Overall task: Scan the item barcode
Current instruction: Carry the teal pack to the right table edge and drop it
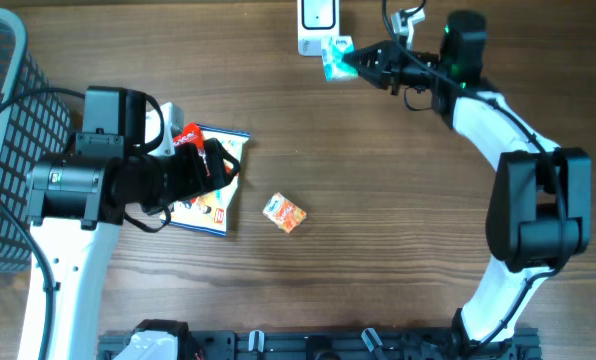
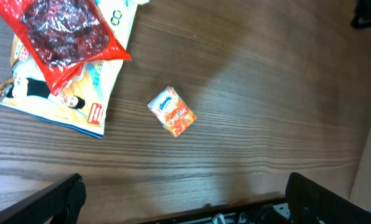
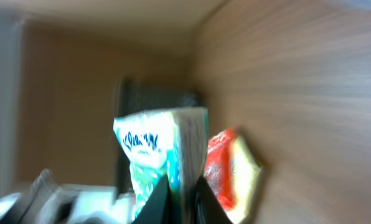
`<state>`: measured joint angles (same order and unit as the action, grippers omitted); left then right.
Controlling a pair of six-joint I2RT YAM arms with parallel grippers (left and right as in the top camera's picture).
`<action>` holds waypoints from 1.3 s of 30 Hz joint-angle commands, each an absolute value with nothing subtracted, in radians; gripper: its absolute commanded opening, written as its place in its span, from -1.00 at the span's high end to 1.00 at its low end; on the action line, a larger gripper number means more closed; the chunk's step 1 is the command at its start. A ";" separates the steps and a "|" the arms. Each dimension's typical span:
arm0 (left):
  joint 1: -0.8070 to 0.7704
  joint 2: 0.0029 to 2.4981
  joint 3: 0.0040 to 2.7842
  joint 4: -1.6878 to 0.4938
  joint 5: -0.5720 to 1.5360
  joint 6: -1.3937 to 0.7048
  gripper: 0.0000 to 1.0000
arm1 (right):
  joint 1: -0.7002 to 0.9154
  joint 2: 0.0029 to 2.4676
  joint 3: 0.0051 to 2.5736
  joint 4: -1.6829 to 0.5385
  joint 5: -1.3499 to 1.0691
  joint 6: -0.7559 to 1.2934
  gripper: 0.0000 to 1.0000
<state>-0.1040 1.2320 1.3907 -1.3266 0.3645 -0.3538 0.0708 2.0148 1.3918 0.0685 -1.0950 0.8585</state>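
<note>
My right gripper [image 1: 363, 63] is shut on a green-and-white packet [image 1: 336, 60], held just below the white scanner [image 1: 318, 25] at the table's far edge. The right wrist view is blurred; it shows the packet [image 3: 154, 149] pinched edge-on between my right gripper's [image 3: 182, 193] dark fingers, with my left arm at the lower left. My left gripper [image 1: 213, 170] hovers open over a pile at the left, with nothing between its fingers [image 2: 55, 202]. I cannot see a barcode in any view.
Under the left gripper, a red packet [image 2: 64, 37] lies on a flat printed pack [image 2: 61, 99]. A small orange pack [image 2: 172, 111] sits alone mid-table [image 1: 285, 213]. A dark mesh basket [image 1: 3, 100] stands at the left edge.
</note>
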 commanded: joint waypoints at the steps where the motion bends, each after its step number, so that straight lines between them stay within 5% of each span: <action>1: -0.109 1.232 1.385 -1.324 0.365 -0.348 -1.00 | 0.114 2.023 1.591 -0.333 -0.524 0.334 0.91; 4: -0.109 1.232 1.385 -1.324 0.366 -0.348 -1.00 | 0.217 2.023 1.715 -0.519 -0.044 0.162 0.91; 8: -0.109 1.232 1.385 -1.324 0.366 -0.348 -1.00 | 0.374 2.029 1.720 -0.404 0.290 -0.021 0.91; 21: -0.109 1.232 1.385 -1.324 0.366 -0.348 -1.00 | 0.487 2.320 1.720 0.443 0.606 -0.726 0.91; 31: -0.109 1.232 1.385 -1.324 0.365 -0.348 -1.00 | 0.483 2.383 1.720 0.508 0.658 -0.681 0.91; 39: -0.109 1.232 1.385 -1.324 0.366 -0.348 -1.00 | 0.304 2.383 1.720 0.511 1.085 -0.643 0.91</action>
<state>-0.1040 1.2320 1.3880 -1.3270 0.3645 -0.3538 0.4301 2.3714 1.7111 0.5076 0.8188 -0.6819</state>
